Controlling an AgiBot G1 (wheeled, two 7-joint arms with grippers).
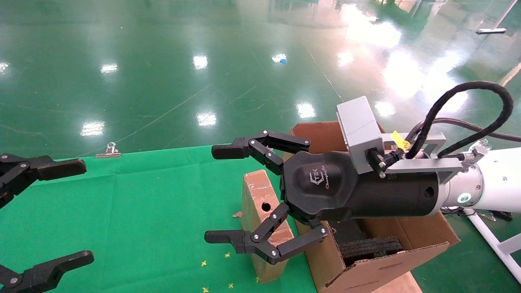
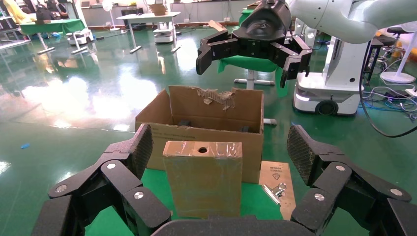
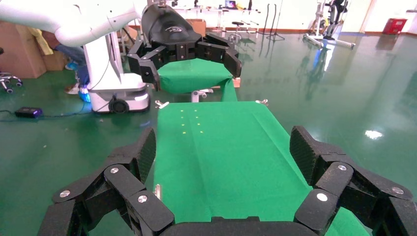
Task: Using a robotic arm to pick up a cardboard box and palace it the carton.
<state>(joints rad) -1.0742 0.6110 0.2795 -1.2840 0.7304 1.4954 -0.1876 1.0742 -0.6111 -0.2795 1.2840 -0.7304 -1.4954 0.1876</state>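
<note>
Clearly nearer, the right gripper (image 1: 215, 194) hovers with jaws wide just above the cardboard box (image 1: 262, 219), which stands upright on the green cloth (image 1: 142, 211) close to the carton (image 1: 390, 244), long axis vertical, below its fingers.

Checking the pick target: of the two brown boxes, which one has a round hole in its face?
The small upright cardboard box on the green cloth; the large carton beside it is open-topped.
</note>
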